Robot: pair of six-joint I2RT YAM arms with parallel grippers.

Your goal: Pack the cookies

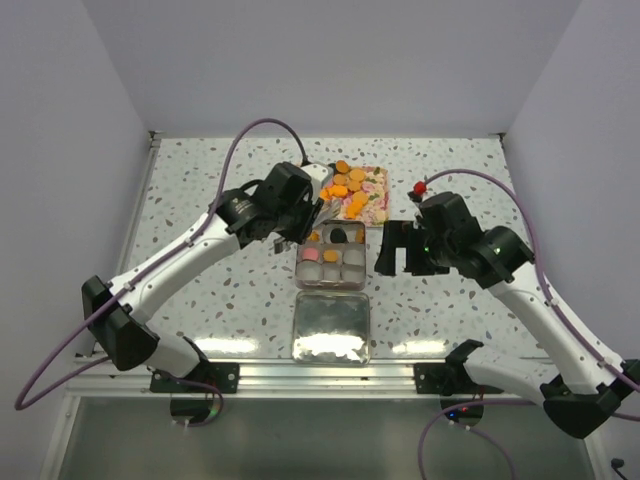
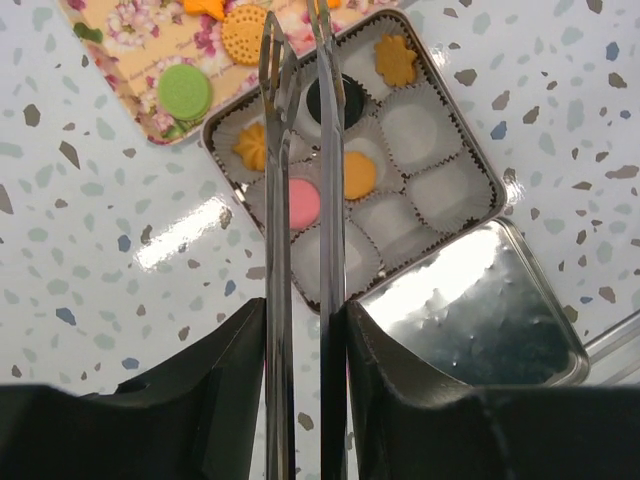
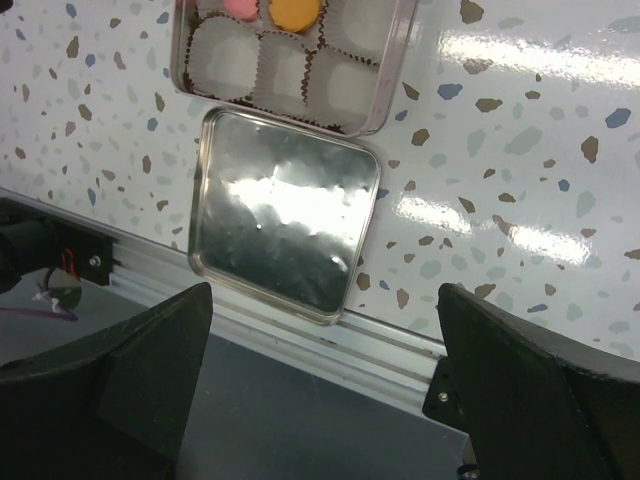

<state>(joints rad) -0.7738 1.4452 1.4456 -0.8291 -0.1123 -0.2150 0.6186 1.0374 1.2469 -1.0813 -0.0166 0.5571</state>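
Left wrist alone shows green cookie (image 2: 184, 91) (on tray (image 2: 120, 40))

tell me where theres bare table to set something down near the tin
Bare table lies left of the tin, and more between the tin and the right gripper. It is crowded behind the tin, where the left gripper hangs beside the floral tray, and in front, where the lid lies.

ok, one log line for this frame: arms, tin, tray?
left gripper: tongs, empty, above tin | right gripper: open, idle | tin: partly filled | lid: off | cookies on tray
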